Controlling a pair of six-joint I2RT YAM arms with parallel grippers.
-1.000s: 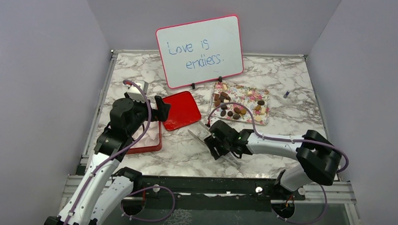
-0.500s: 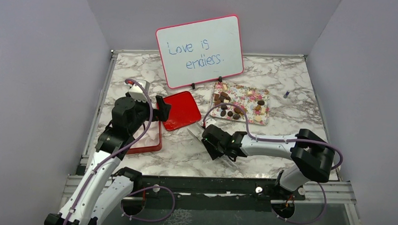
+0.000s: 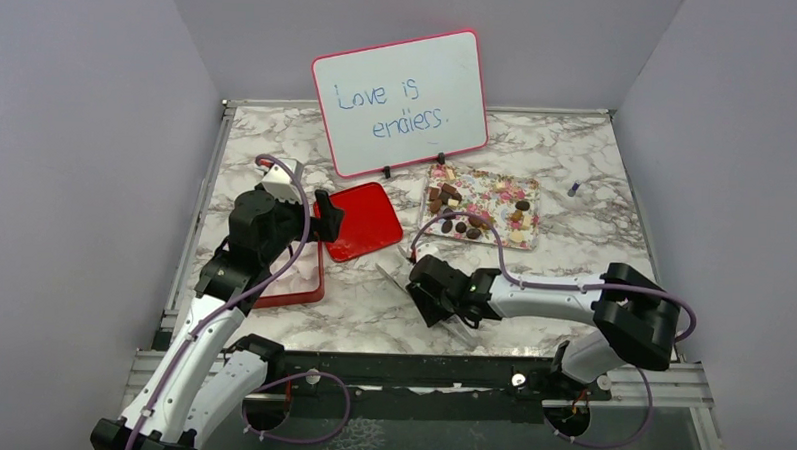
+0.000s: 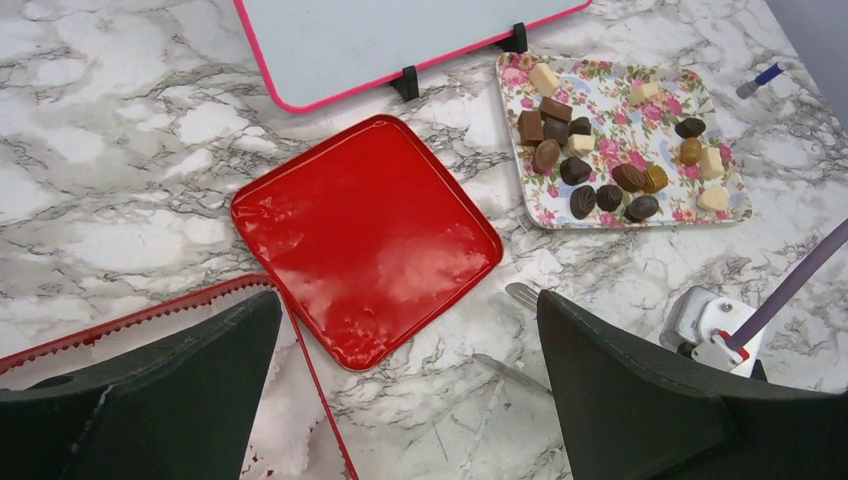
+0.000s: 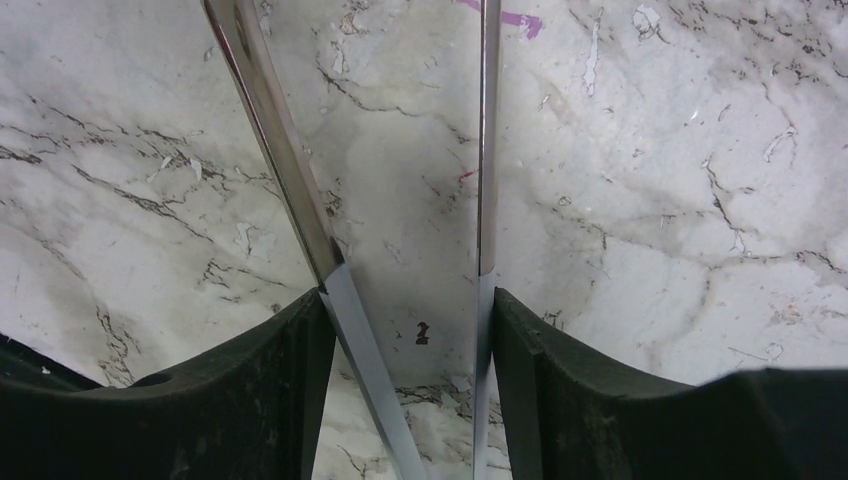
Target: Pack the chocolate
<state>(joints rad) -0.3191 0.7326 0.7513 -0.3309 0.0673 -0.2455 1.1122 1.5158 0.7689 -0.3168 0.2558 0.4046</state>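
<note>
The marble surface (image 3: 577, 151) fills the top view. A pink-rimmed whiteboard (image 3: 401, 100) stands at its 12 o'clock edge. The left arm reaches up from 7 o'clock. Its hand (image 3: 327, 215) hangs wide above the surface with nothing between its fingers (image 4: 170, 400). In the left wrist view the hand (image 4: 405, 320) looks down on a glossy red lid (image 4: 365, 235).

Under that arm, at 8 o'clock, lies a red-rimmed box (image 3: 297, 296) lined with white paper. The red lid (image 3: 363, 221) lies flat at 9 o'clock of the centre, just beside the box. At 2 o'clock sits the flower-patterned tray (image 3: 496, 193), well apart from the box.

The right arm stretches in from 4 o'clock, and its hand (image 3: 434, 301) is low over the surface at 6 o'clock. There it straddles a pair of metal tongs (image 3: 393, 277), whose tips point toward 10 o'clock. In the right wrist view the hand (image 5: 410, 300) is half closed. Each finger presses on the outside of one arm of the tongs (image 5: 290, 170).

The chocolate (image 3: 465, 219) lies on the tray, dark and lighter brown pieces clustered at its 8 o'clock side and cream pieces (image 4: 710, 160) nearer its edges.
</note>
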